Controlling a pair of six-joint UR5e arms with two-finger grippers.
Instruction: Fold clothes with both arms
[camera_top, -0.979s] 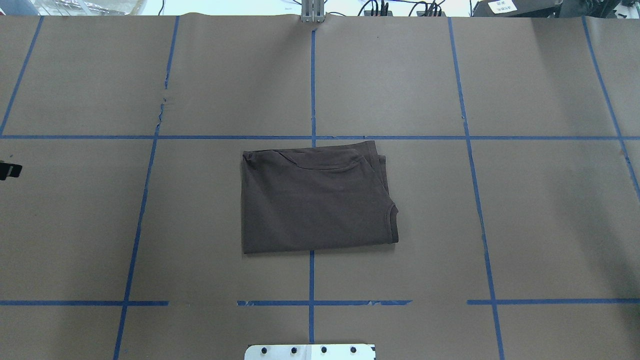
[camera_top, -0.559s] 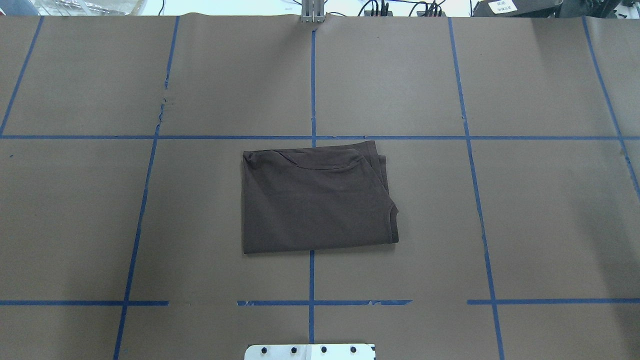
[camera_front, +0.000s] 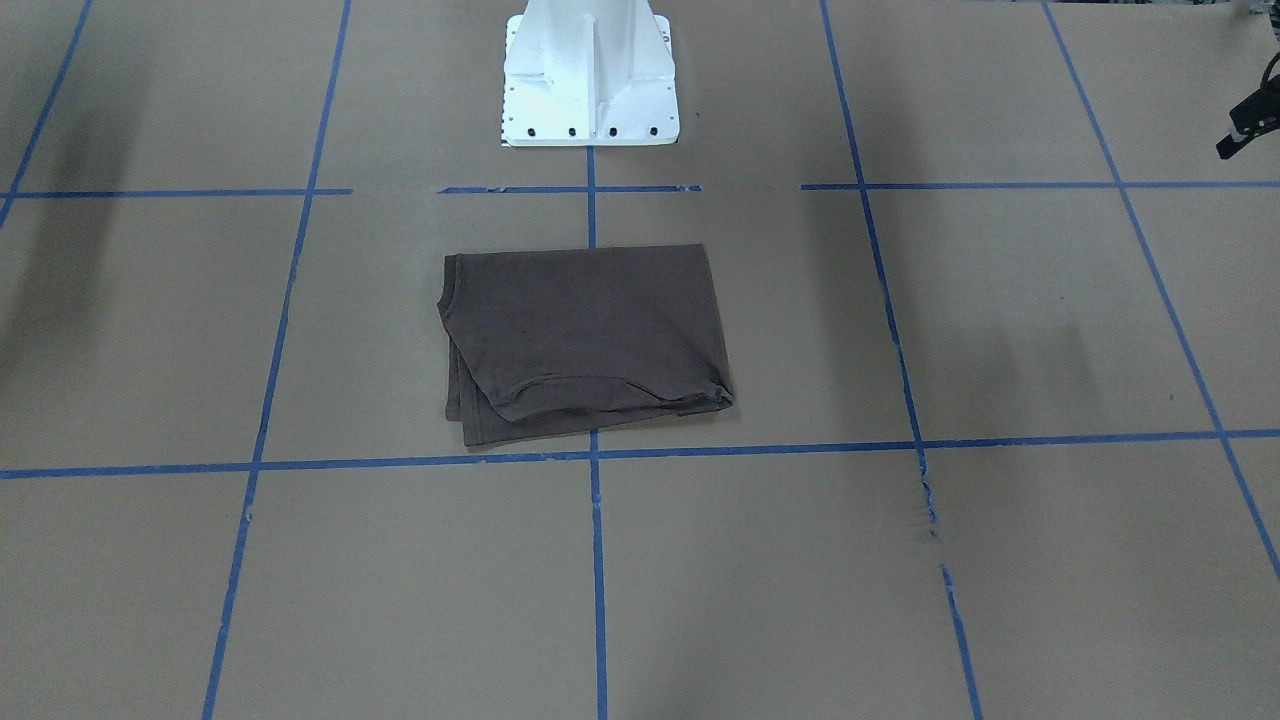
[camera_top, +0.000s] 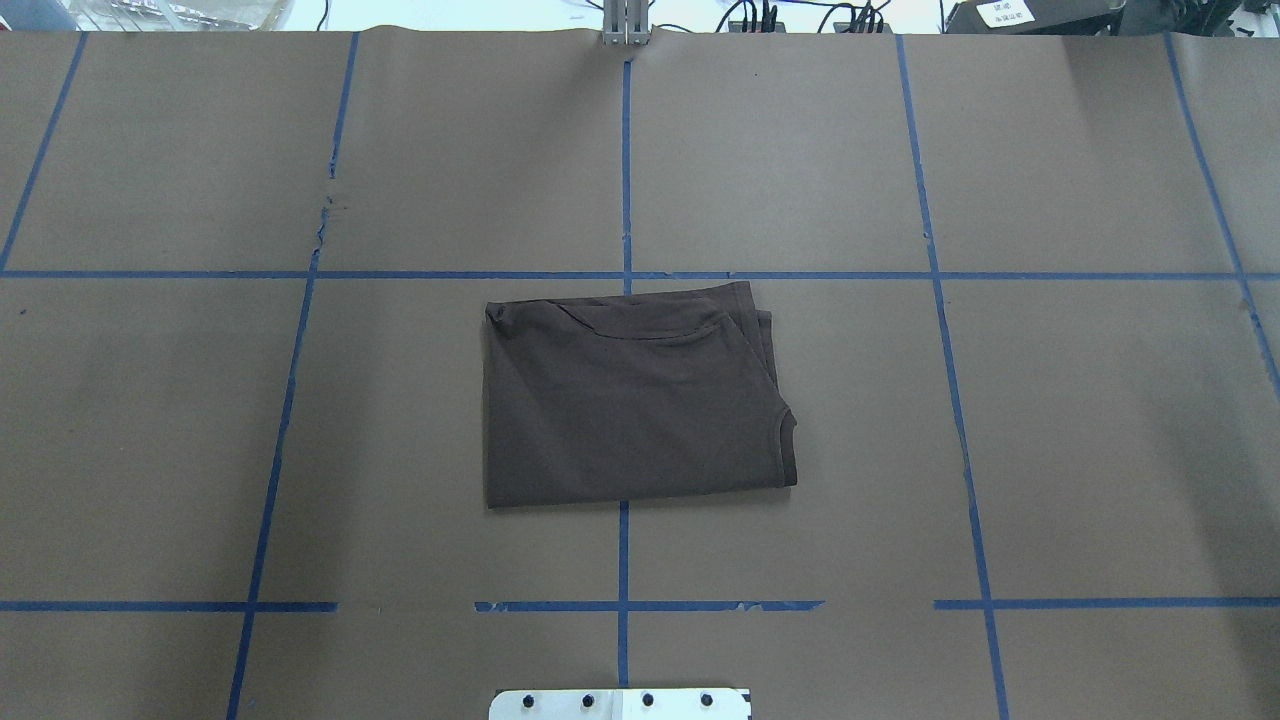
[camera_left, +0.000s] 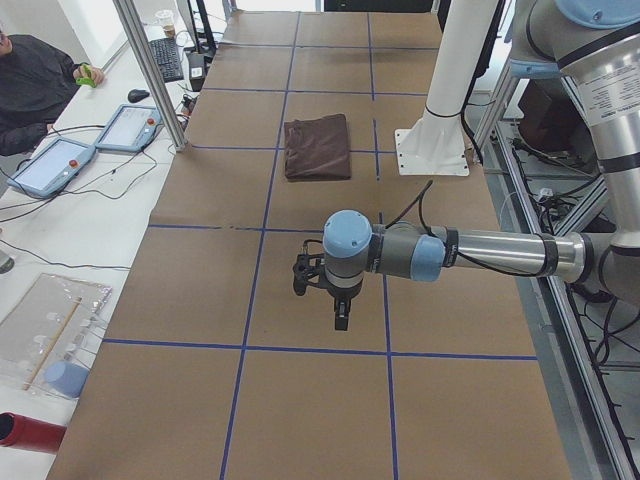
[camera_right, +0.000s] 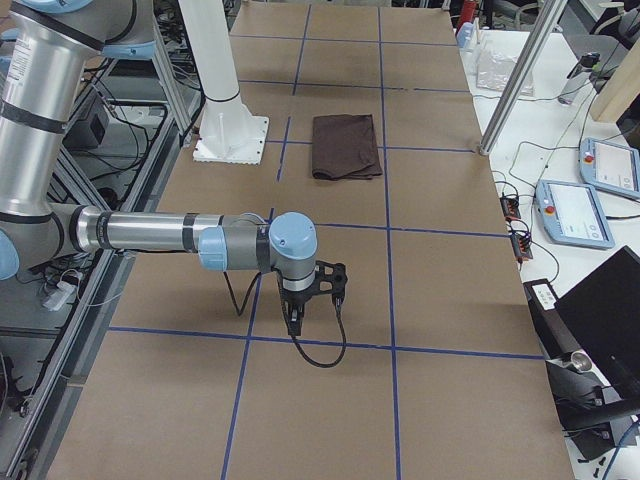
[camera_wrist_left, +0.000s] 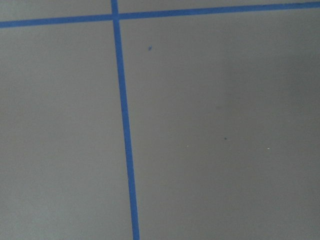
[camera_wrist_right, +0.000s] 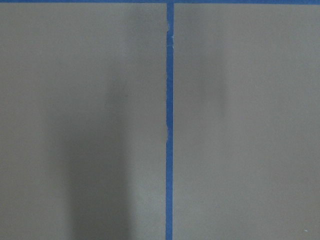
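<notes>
dark grey-brown t-shirt (camera_top: 635, 395) lies folded into a flat rectangle mid desk (camera_top: 1100, 450), near the white pedestal base (camera_front: 588, 75), across a blue tape line (camera_top: 623, 150), nothing touching it. left tool (camera_left: 325, 298) hangs over bare brown paper well off to the robot's left, right tool (camera_right: 312, 300) well off to its right. released or clenched: cannot tell for either

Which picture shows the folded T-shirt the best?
The overhead exterior view: the T-shirt lies large, centred and whole, folded layers clear. The front-facing view shows it nearly as well, both side views show it small and far, and the wrist cameras see only the table.
</notes>
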